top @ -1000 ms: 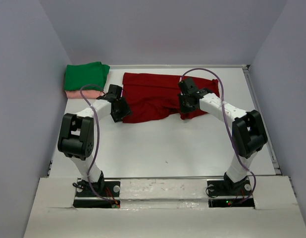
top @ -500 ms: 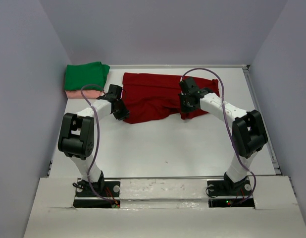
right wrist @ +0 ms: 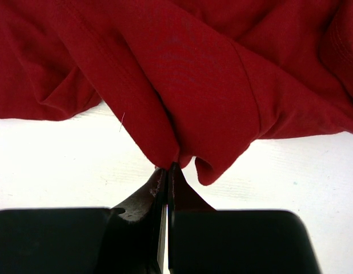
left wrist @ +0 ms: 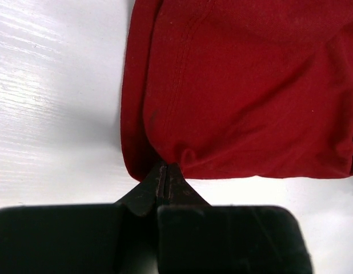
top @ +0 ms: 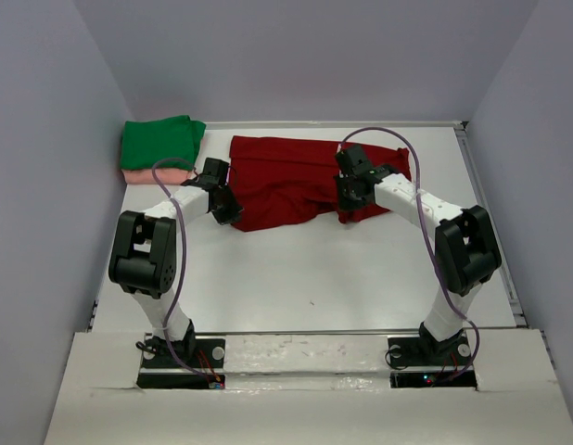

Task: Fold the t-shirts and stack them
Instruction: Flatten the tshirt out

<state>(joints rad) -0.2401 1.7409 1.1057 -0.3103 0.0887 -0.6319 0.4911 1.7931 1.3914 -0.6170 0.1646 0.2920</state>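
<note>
While both of my grippers pinch the dark red t-shirt [top: 296,181], it lies spread across the far half of the table [top: 314,278].
My left gripper [left wrist: 165,171] is closed tight on the shirt's near left corner, with fabric bunched at the fingertips. My right gripper [right wrist: 171,166] is clamped the same way on a fold at the near right edge — cloth gathered to a point there. In the far left corner the green t-shirt [top: 159,141] sits folded on the salmon pink t-shirt [top: 143,174] — near the red one, apart from it.
</note>
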